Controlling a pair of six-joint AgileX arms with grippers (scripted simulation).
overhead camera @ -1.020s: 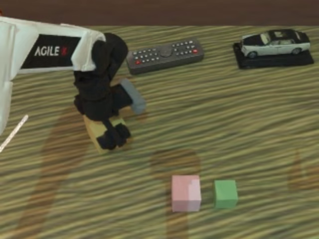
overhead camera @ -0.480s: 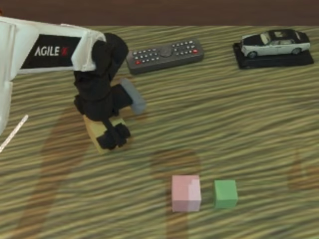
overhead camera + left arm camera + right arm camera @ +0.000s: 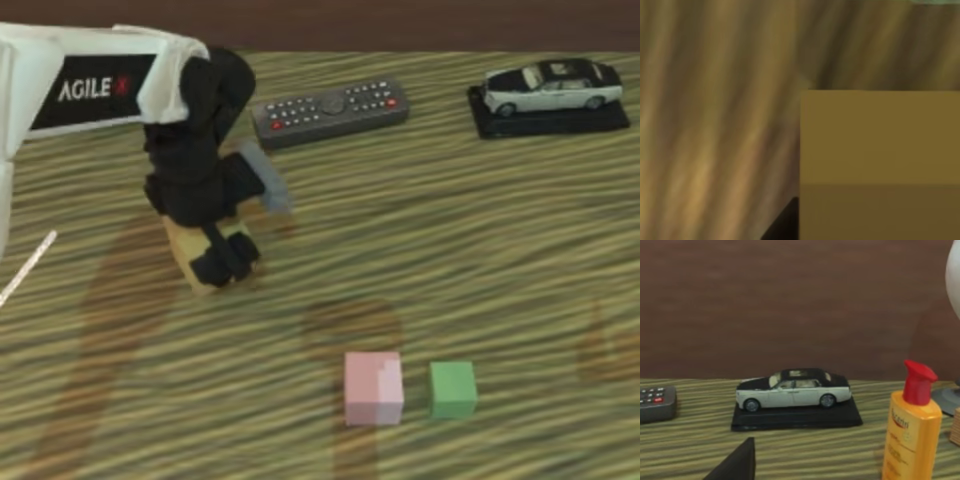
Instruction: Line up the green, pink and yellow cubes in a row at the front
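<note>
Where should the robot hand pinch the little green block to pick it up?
Probably from straight above, pinching two opposite flat sides of the green cube. It sits flat on the table, so its top is open. The pink cube stands close beside it with only a narrow gap, so the front and back faces look safer for the fingers than the left and right ones.

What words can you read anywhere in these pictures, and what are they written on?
"AGILE": white letters on a black panel on the left arm, followed by a red mark too blurred to read.
"Eucerin", as best it reads: small print on the orange bottle with the red cap; the lines under it are too small to read.
Remote control: its buttons carry marks too small to read.
Model car: no readable text.
</note>
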